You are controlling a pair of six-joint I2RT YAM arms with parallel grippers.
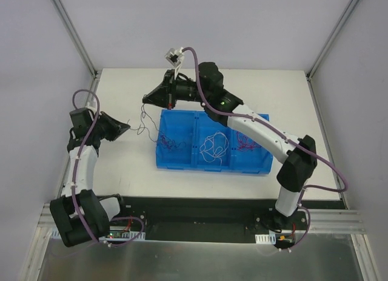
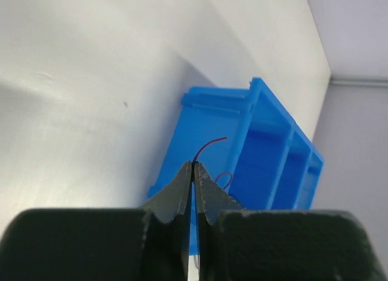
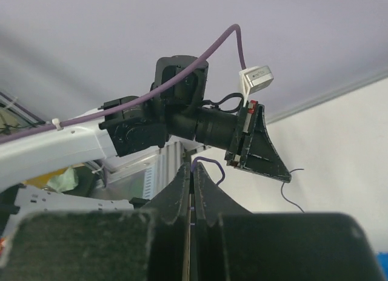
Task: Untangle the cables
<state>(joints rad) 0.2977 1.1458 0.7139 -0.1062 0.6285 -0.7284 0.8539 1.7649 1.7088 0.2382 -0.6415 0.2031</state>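
My left gripper [image 1: 128,128] hovers left of the blue tray [image 1: 212,168]. It is shut on a hair-thin reddish cable [image 2: 209,145] that curls out of its tip [image 2: 193,165] toward the tray [image 2: 267,141]. My right gripper [image 1: 145,100] is raised above the tray's far left corner. It is shut on a dark purple cable [image 3: 210,166] that loops out beside its tip [image 3: 193,167]. A thin dark strand [image 1: 144,120] hangs between both grippers and runs into a red and purple clump [image 1: 170,142] in the left compartment. The right wrist view shows the left gripper [image 3: 286,178] with a dark strand [image 3: 291,195] trailing from it.
White cables [image 1: 213,146] lie in the tray's middle compartment, and a red and purple bunch [image 1: 247,141] in the right one. White walls and aluminium posts [image 1: 73,32] close in the white table [image 1: 133,172] on three sides.
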